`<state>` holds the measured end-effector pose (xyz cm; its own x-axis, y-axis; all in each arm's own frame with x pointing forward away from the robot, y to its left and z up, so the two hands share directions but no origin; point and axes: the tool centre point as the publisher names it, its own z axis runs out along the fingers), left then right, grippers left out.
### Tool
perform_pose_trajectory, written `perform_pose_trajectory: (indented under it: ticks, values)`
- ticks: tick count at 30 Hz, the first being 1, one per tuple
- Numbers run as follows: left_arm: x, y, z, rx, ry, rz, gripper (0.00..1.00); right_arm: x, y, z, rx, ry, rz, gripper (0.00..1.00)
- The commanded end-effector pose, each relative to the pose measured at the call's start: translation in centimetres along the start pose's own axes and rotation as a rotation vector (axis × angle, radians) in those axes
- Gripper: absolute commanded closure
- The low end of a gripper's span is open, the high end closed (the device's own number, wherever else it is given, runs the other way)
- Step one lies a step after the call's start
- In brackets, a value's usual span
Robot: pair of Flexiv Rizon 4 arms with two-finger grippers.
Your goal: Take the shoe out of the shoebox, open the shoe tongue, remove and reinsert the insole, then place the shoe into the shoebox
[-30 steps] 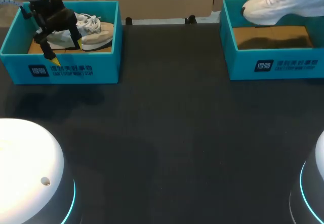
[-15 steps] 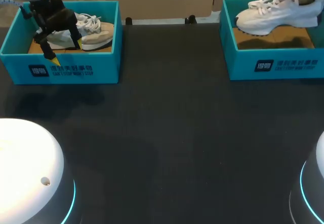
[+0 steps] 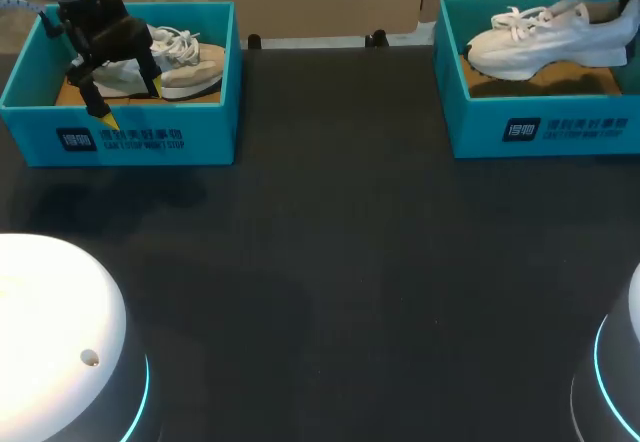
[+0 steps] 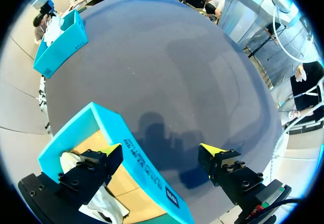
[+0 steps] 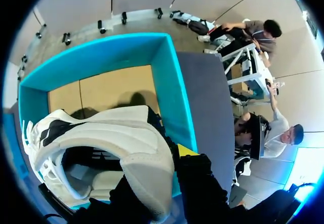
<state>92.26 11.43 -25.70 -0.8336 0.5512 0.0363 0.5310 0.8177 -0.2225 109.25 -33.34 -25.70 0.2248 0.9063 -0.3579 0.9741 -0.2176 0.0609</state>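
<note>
A white shoe (image 3: 545,34) hangs low inside the right teal shoebox (image 3: 540,127), its sole just above the brown floor. My right gripper (image 5: 163,171) is shut on the shoe's heel collar (image 5: 147,168), at the box's right end. At the far left, a beige and white shoe (image 3: 185,62) lies in the left teal shoebox (image 3: 130,140). My left gripper (image 3: 130,102) hovers open over that box's front wall. In the left wrist view its fingers straddle the wall (image 4: 147,165), one tip inside beside the shoe (image 4: 104,206), one outside.
The dark table (image 3: 330,262) stretches between the two boxes. Each box stands near the table's far edge. Two white rounded arm bases (image 3: 60,342) sit at the near corners.
My right arm has lowered the white shoe from above the right shoebox down into it. The left arm has not moved.
</note>
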Motion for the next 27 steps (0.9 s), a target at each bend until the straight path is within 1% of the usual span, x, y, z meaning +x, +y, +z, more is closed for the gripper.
perform_pose_trajectory:
  ticks: [1,4,7,10,13,17,20,22,27]
  values:
    - [0.0,0.0,-0.1,-0.001,0.003,0.001,0.0,0.1,0.3,0.7,-0.007,0.002,-0.003,1.0]
    - [0.0,0.0,-0.1,-0.001,0.003,0.001,0.0,0.1,0.8,1.2,-0.008,0.006,-0.001,1.0]
    - [0.0,0.0,-0.1,-0.001,0.003,0.001,0.0,0.3,1.3,1.5,-0.028,0.012,-0.005,1.0]
    - [0.0,0.0,-0.1,-0.001,0.003,0.001,0.0,0.4,1.2,2.1,-0.041,0.015,-0.009,1.0]
    - [0.0,0.0,-0.1,-0.001,0.003,0.001,0.0,0.3,0.5,2.8,-0.043,0.019,-0.01,1.0]
    - [0.0,0.0,-0.1,-0.001,0.003,0.001,0.0,0.0,-1.0,3.2,-0.041,0.015,-0.01,1.0]
    - [0.0,0.0,-0.1,-0.001,0.003,0.001,0.0,-0.3,-2.1,3.2,-0.055,0.036,-0.023,1.0]
    - [0.0,0.0,-0.1,-0.001,0.003,0.001,0.0,-0.3,-3.0,2.9,-0.052,0.023,-0.007,1.0]
    - [0.0,0.0,-0.1,-0.001,0.003,0.001,0.0,-0.3,-3.0,2.9,-0.052,0.023,-0.007,1.0]
